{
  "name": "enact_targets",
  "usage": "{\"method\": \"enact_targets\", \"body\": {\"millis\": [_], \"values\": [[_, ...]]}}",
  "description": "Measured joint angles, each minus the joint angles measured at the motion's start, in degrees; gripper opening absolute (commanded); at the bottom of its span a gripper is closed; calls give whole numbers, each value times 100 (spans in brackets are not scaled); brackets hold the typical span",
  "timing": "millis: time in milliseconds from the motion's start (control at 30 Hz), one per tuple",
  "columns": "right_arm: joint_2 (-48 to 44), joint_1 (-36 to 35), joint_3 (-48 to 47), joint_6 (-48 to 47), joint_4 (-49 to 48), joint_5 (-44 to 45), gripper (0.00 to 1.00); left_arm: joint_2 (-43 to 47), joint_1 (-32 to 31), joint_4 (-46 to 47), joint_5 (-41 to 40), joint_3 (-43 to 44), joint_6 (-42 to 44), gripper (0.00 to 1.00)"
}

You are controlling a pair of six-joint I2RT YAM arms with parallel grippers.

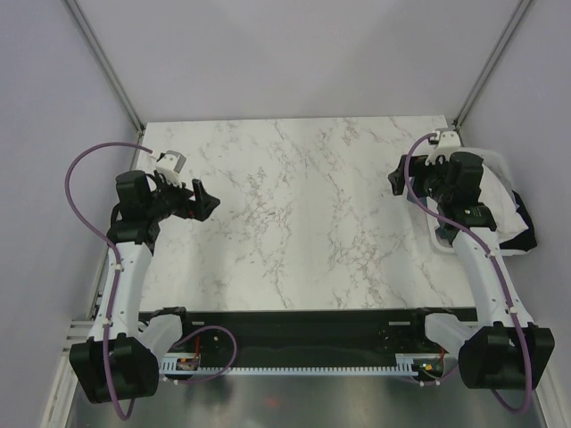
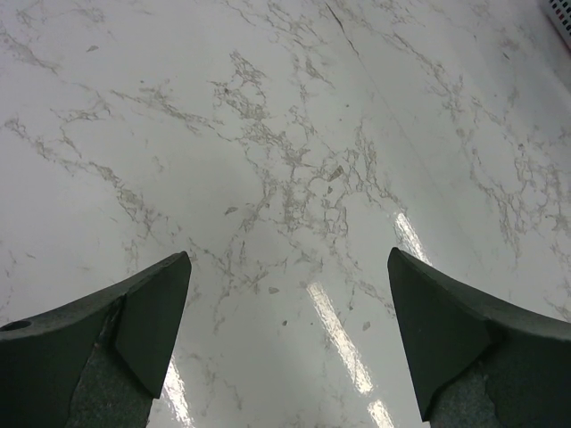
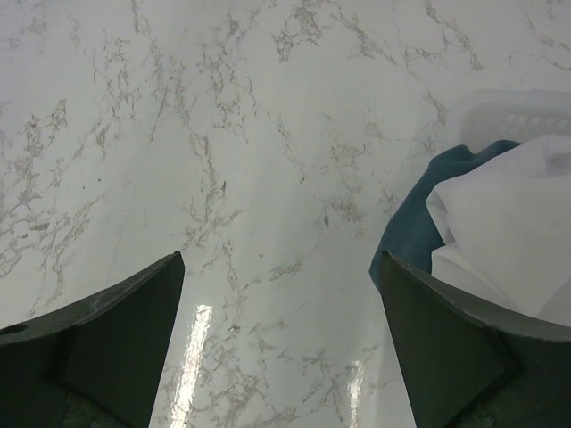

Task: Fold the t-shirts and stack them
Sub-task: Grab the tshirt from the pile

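Observation:
The t-shirts lie bunched in a white bin (image 1: 443,242) at the table's right edge: a white t-shirt (image 1: 502,198) on top and a black one (image 1: 526,237) hanging over the side. In the right wrist view the white t-shirt (image 3: 513,223) lies over a teal-blue t-shirt (image 3: 403,234), just right of my right finger. My right gripper (image 1: 403,183) (image 3: 281,258) hovers open beside the bin, over bare marble, holding nothing. At the left side of the table my left gripper (image 1: 203,201) (image 2: 287,257) is also open and empty above the marble.
The white marble table (image 1: 303,223) with grey veins spans the middle between the arms. The bin's rim (image 3: 508,100) shows at the upper right of the right wrist view. Grey walls close in the back and both sides.

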State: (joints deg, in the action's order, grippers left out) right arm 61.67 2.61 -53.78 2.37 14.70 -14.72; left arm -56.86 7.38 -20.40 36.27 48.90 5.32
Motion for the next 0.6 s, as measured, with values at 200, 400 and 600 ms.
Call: {"method": "enact_targets", "body": {"millis": [200,400,600], "values": [[28,2,0,-92,-2,-282,98,4,0,4,31,-72,0,100],[37,13,0,-240,-2,-431,98,4,0,76,31,-109,0,100],[70,17,2,-326,0,-625,98,4,0,81,31,-131,0,100]]}}
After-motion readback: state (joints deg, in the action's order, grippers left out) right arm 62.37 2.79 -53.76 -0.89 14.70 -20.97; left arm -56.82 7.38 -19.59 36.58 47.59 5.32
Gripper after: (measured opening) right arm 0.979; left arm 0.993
